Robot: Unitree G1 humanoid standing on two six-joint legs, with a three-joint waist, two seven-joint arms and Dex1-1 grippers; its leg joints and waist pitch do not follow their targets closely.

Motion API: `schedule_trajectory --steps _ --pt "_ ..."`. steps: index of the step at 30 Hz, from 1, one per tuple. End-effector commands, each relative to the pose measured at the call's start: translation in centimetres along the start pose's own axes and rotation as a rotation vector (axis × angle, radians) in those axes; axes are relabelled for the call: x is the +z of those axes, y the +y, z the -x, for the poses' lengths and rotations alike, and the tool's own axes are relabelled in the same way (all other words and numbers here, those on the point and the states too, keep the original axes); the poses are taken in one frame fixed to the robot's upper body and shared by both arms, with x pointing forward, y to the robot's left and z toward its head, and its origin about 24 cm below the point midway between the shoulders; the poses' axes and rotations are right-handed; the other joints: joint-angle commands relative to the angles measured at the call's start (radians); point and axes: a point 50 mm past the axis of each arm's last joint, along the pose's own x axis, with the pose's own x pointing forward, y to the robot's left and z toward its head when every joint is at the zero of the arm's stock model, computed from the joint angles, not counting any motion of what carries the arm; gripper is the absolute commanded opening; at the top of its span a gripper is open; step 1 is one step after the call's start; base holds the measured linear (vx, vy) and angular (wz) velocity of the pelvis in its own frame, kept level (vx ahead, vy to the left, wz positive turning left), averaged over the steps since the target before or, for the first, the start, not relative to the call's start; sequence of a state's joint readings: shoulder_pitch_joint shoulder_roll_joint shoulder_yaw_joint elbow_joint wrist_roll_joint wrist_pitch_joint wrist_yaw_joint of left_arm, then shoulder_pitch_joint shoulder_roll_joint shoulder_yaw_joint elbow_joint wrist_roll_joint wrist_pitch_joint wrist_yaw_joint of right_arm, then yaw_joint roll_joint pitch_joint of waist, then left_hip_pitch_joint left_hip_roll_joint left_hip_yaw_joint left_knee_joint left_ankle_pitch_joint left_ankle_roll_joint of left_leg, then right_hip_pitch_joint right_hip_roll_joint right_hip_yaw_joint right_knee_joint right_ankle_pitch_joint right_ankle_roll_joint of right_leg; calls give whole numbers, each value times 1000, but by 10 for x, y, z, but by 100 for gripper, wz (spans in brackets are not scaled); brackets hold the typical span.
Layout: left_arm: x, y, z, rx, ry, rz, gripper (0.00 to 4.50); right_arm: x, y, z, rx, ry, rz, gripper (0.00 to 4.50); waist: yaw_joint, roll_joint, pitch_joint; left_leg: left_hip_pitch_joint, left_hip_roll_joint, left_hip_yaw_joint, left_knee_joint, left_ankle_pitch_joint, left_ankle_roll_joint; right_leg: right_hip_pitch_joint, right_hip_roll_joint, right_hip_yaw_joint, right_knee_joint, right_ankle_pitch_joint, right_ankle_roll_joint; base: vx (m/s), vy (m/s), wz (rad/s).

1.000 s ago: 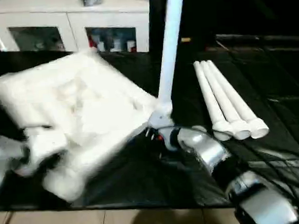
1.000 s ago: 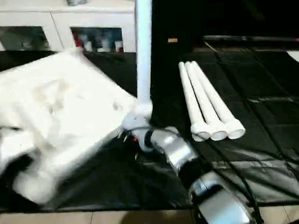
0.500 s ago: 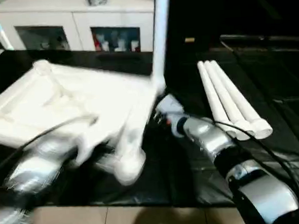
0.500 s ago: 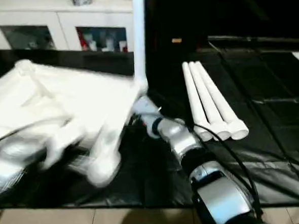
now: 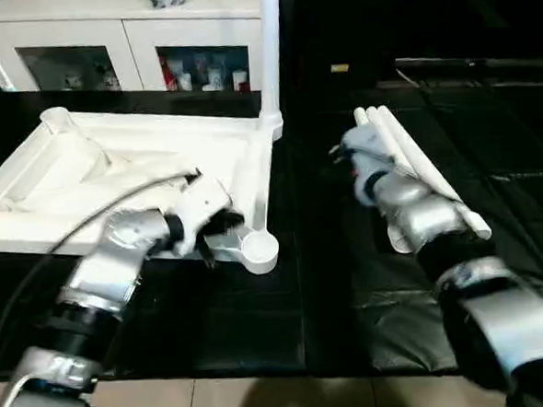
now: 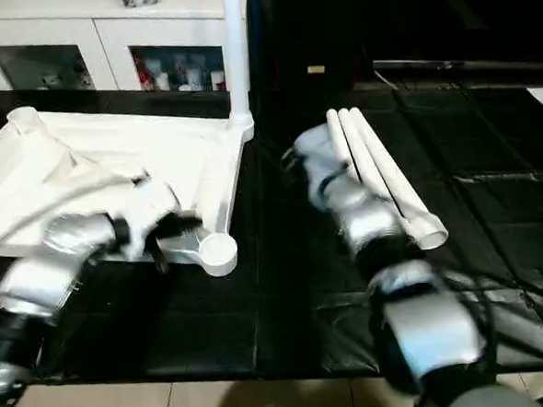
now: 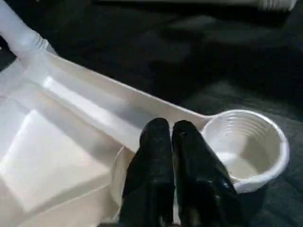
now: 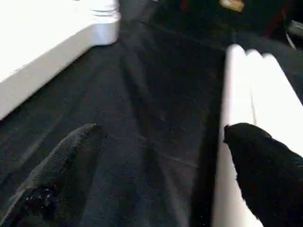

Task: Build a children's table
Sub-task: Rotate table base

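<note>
upturned children's table (image 5: 140, 156) at frame left, left gripper (image 7: 171, 137) pinched closed beside its corner socket (image 7: 246, 149), apparently empty, right gripper (image 8: 156, 156) spread wide by loose legs (image 5: 417, 167) at right

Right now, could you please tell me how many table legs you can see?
4: one leg stands upright in the tabletop's far right corner, and three loose legs lie side by side on the black mat, partly behind the right arm.

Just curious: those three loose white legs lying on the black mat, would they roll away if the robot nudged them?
Probably. The loose legs are round and smooth, so a sideways nudge could roll them on the black mat. Their taper would likely curve the roll. They look stiff, not floppy.
</note>
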State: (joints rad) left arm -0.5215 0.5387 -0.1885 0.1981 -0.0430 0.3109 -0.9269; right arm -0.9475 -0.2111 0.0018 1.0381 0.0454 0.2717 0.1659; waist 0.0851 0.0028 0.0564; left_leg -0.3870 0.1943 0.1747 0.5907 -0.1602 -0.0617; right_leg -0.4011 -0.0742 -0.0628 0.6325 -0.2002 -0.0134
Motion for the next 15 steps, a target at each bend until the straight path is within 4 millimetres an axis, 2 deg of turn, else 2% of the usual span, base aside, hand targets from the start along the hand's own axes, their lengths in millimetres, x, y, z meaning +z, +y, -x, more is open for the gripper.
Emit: schedule_trajectory --steps 1,2,5,6,8,9,10,15 --pt "8 -5 13 -53 -33 8 55 0 -13 1 -53 46 -56 450 2 14 -76 24 28 -9 -63 -216 -52 52 -59 42 -56 -30 -238 0 0 0" --pt "10 -8 16 -73 -41 13 61 0 -14 1 -57 57 -82 450 2 10 -75 25 27 -5 -62 -214 -51 49 -56 42 -57 -32 -239 0 0 0" --pt "15 -14 22 -106 -56 23 80 -2 -17 1 -69 73 -109 450 4 15 -73 26 26 -4 -62 -228 -48 47 -56 43 -59 -54 -235 0 0 0" --pt "15 -14 22 -106 -56 23 98 -2 -17 1 -69 73 -109 450 5 13 -72 25 28 -5 -63 -234 -50 47 -58 43 -58 -71 -234 0 0 0" --pt "20 -22 26 -143 -66 33 106 -6 -18 0 -83 103 -115 450 5 3 -73 25 29 -5 -64 -233 -52 47 -60 42 -57 -87 -232 0 0 0" --pt "21 -25 27 -151 -65 36 125 -8 -18 0 -90 120 -113 450 5 5 -71 23 28 -5 -64 -233 -51 46 -59 42 -58 -92 -230 0 0 0" --pt "21 -26 28 -148 -57 36 125 -8 -18 0 -89 127 -127 450 5 1 -71 22 27 -4 -63 -231 -50 47 -60 42 -58 -103 -228 0 0 0" --pt "19 -27 32 -131 -36 45 169 -11 -18 0 -98 157 -152 450 5 1 -70 19 25 -3 -62 -207 -45 46 -57 43 -59 -105 -207 0 0 0"
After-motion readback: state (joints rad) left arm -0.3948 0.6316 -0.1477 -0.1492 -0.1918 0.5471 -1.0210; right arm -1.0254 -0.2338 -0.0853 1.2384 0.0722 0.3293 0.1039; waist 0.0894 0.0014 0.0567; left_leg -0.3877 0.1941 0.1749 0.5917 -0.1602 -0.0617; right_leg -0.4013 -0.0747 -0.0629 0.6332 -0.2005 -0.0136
